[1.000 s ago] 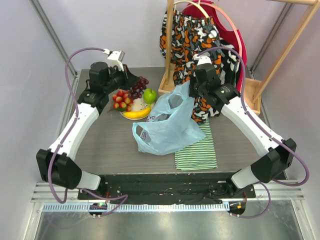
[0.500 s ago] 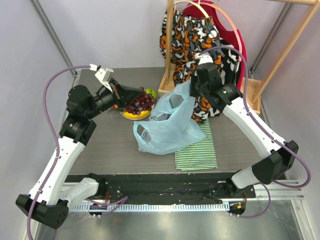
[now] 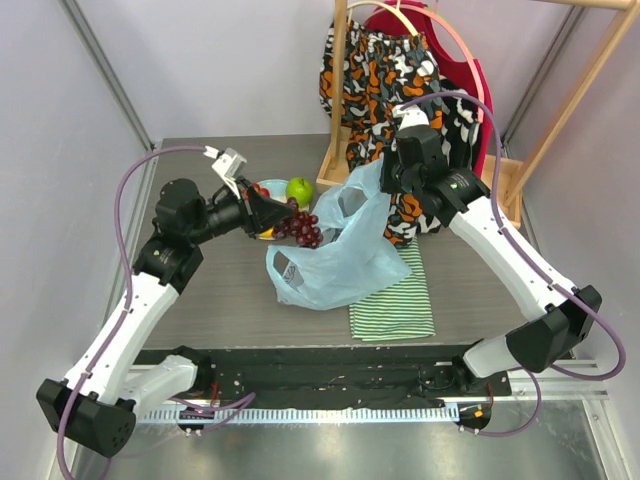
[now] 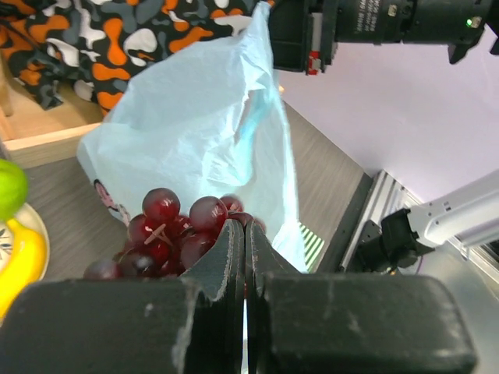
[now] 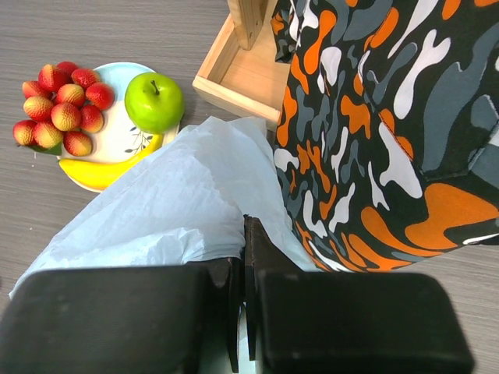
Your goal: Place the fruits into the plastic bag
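Observation:
A bunch of dark purple grapes hangs from my left gripper, which is shut on it just left of the plastic bag's mouth. The light-blue plastic bag rests on the table. Its upper edge is held up by my right gripper, shut on the plastic. A green apple, a yellow banana and several red lychees lie on the pale plate behind the left gripper.
A green-and-white striped cloth lies under the bag's right side. A wooden rack with a box base stands at the back. A camouflage garment hangs from it, close behind the right gripper.
My left arm has lifted the grapes off the plate and carried them right, up to the bag's mouth. The right gripper has held the bag edge almost still.

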